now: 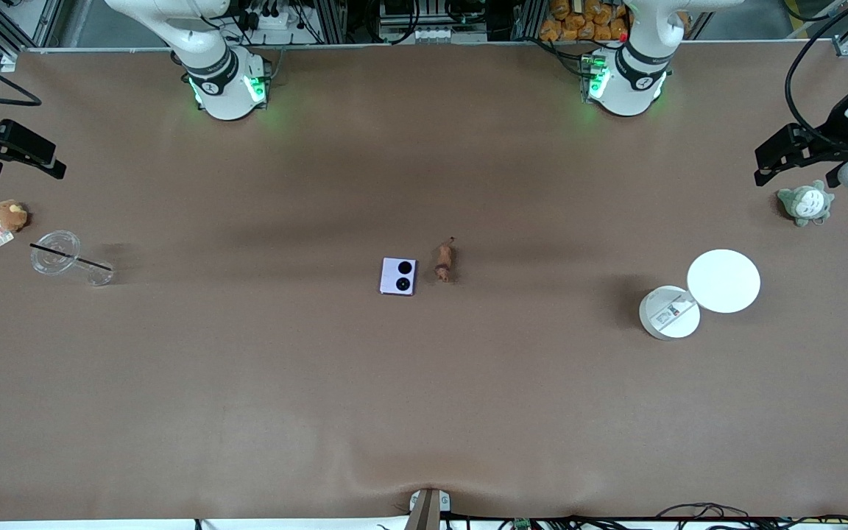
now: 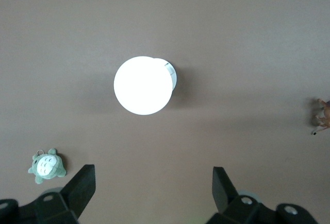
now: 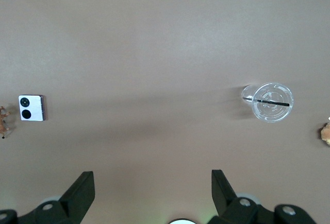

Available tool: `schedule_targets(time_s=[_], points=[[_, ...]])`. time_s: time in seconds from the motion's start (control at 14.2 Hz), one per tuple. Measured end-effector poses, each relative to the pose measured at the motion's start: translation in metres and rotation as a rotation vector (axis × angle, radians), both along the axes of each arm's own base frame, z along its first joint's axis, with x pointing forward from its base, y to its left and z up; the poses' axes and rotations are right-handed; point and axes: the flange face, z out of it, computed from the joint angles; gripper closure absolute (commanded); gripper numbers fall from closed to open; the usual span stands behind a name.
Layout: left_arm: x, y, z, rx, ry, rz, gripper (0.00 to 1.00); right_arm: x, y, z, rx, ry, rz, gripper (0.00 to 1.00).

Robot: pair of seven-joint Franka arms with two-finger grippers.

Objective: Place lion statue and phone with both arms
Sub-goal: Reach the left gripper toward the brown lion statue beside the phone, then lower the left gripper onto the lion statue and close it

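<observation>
The phone (image 1: 398,276), a small pale-lilac square with two black camera circles, lies flat at the middle of the table. The lion statue (image 1: 444,262), a tiny reddish-brown figurine, lies just beside it toward the left arm's end. Both grippers are up in the air and far from them. My left gripper (image 1: 771,166) hangs open over the left arm's end of the table, close to a grey-green plush. My right gripper (image 1: 52,160) hangs open over the right arm's end. The right wrist view shows the phone (image 3: 32,107) and the lion statue (image 3: 5,121) at its edge.
Two white round discs (image 1: 723,280) sit touching each other toward the left arm's end, with the grey-green plush (image 1: 806,204) farther from the front camera. At the right arm's end are an orange-brown plush (image 1: 9,215) and a clear cup (image 1: 56,252) with a black straw.
</observation>
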Motion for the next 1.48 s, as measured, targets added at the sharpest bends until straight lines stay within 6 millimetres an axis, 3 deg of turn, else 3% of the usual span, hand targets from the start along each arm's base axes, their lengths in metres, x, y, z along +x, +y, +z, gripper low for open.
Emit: schedule_targets(time_s=[0.35, 0.49, 0.64, 0.99, 1.27, 1.48], points=[[-0.002, -0.007, 0.005, 0.001, 0.015, -0.013, 0.0, 0.0, 0.0, 0.0, 0.0, 0.0, 0.0, 0.0], [0.008, -0.04, -0.019, 0.0, 0.063, -0.072, 0.0, 0.0, 0.0, 0.0, 0.0, 0.001, 0.0, 0.0], [0.027, -0.097, -0.065, 0.005, 0.132, -0.117, 0.0, 0.0, 0.0, -0.001, 0.0, 0.002, 0.0, 0.0], [0.063, -0.258, -0.207, 0.0, 0.157, -0.05, 0.0, 0.0, 0.0, -0.002, 0.0, 0.002, 0.0, 0.0], [0.049, -0.361, -0.316, -0.02, 0.133, 0.031, 0.0, 0.001, -0.001, -0.002, 0.0, 0.0, -0.002, 0.0], [0.032, -0.407, -0.362, -0.02, 0.134, 0.035, 0.0, 0.001, -0.001, -0.002, 0.0, 0.0, -0.002, 0.0]])
